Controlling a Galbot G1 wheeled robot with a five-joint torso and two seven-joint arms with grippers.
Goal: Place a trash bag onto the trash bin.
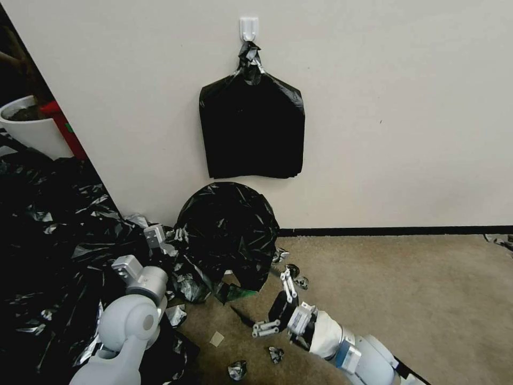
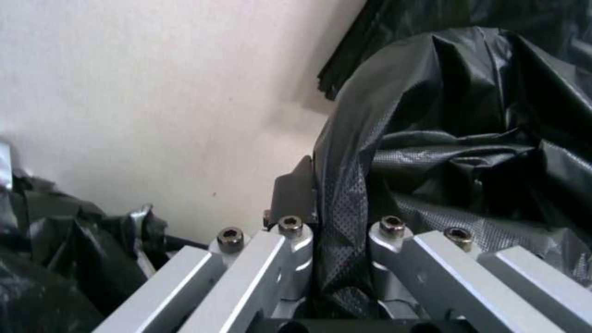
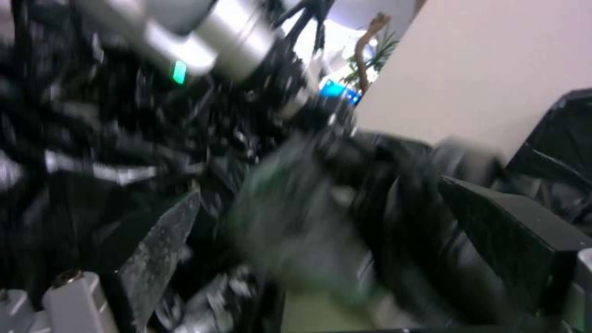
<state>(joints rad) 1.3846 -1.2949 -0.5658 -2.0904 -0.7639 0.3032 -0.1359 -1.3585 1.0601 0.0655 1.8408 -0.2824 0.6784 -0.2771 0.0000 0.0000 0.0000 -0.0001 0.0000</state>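
The trash bag [image 1: 227,235], glossy wrinkled black film, forms a round dome on the floor against the wall. The trash bin is hidden under it. My left gripper [image 1: 157,238] is at the bag's left edge. In the left wrist view that gripper [image 2: 336,222] is shut on a fold of the bag's film [image 2: 345,185]. My right gripper [image 1: 271,303] hangs open just in front of the bag's lower right side, above the carpet. The right wrist view is blurred. It shows the right gripper [image 3: 333,240] with its pads [image 3: 512,240] wide apart and black film lying beyond them.
A flat black bundle [image 1: 251,133] hangs from a white wall hook [image 1: 249,27] above the bag. A wide heap of black film [image 1: 53,240] covers the floor at left, near a white planter [image 1: 26,125]. Small scraps [image 1: 238,369] lie on the carpet [image 1: 401,299], which is open to the right.
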